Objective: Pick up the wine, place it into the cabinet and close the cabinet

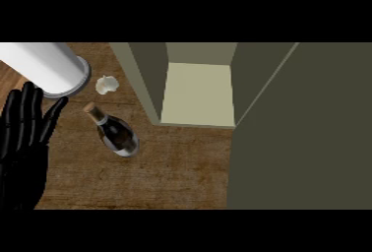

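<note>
The wine bottle (117, 134) is dark glass with a cork-coloured top and stands on the wooden counter (167, 172), left of the cabinet. The olive cabinet (141, 74) is open, showing a pale inner shelf (198, 93). Its door (301, 133) swings out toward me and fills the right side of the view. My left hand (23, 142) shows at the left edge with its fingers straight and pointing up, holding nothing, a short way left of the bottle. My right hand is out of sight.
A white cylinder (45, 66) lies across the top left corner, just above my left hand's fingertips. A small white lumpy object (107, 84) sits on the counter between the cylinder and the cabinet's left wall.
</note>
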Controlling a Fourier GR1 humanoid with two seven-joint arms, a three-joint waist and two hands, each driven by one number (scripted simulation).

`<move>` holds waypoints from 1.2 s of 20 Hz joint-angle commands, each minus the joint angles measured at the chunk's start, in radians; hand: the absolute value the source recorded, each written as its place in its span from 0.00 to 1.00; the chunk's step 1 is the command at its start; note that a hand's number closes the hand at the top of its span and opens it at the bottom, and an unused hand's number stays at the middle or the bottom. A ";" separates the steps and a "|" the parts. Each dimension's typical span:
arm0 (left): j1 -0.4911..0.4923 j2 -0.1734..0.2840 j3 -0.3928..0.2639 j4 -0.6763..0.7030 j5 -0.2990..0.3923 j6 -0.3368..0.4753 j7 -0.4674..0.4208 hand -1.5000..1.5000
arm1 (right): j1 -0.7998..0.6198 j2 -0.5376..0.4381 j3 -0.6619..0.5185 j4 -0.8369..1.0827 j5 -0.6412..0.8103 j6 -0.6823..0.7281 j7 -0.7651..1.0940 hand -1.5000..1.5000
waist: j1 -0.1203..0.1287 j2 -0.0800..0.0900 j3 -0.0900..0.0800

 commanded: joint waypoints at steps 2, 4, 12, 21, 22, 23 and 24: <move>-0.075 -0.009 0.016 0.054 -0.043 0.052 0.065 0.00 | 0.047 0.034 0.075 -0.003 0.067 -0.008 -0.017 0.00 | -0.046 -0.023 0.025; -0.203 -0.001 0.003 0.048 -0.082 0.091 0.189 0.00 | 0.116 0.052 0.106 -0.063 0.081 -0.013 -0.025 0.00 | -0.053 -0.023 0.025; -0.358 -0.076 -0.095 0.040 -0.051 0.452 0.442 0.00 | 0.216 -0.039 0.190 -0.203 -0.241 0.232 0.096 0.00 | -0.060 -0.029 0.027; -0.562 -0.077 -0.250 -0.136 -0.381 0.600 0.903 0.00 | 0.224 -0.052 0.174 -0.352 -0.284 0.189 0.248 0.00 | -0.042 -0.029 0.026; -0.561 -0.077 -0.252 -0.101 -0.395 0.607 0.875 0.00 | 0.165 -0.055 0.121 -0.299 -0.318 0.195 0.256 0.00 | -0.042 -0.025 0.026; -0.579 -0.069 -0.227 -0.167 -0.412 0.557 0.972 0.00 | 0.177 -0.017 0.212 -0.356 -0.247 0.140 0.301 0.00 | -0.038 -0.028 0.025; -0.583 -0.077 -0.271 -0.150 -0.449 0.580 0.984 0.00 | 0.186 -0.031 0.187 -0.348 -0.257 0.165 0.284 0.00 | -0.042 -0.027 0.025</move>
